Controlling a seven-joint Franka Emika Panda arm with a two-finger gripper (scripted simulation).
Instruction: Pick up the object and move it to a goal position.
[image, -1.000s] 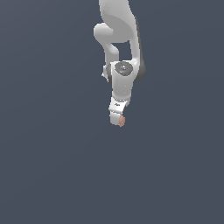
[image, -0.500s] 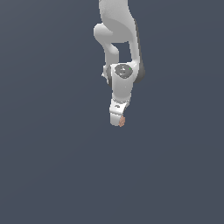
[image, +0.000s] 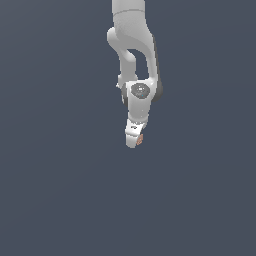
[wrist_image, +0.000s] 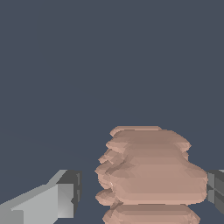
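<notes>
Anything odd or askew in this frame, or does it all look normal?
Nothing stands out. The lumpy pinkish-brown object sits between the gripper fingers; a gap shows beside one finger, so a firm grasp can't be confirmed. No damage or spill.

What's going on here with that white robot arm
A white Franka arm reaches down over a plain dark grey surface. At its gripper sits a small, lumpy, pinkish-brown object. In the wrist view the object lies between the grey fingers, with a gap showing on one side, so a firm grip isn't clear.
</notes>
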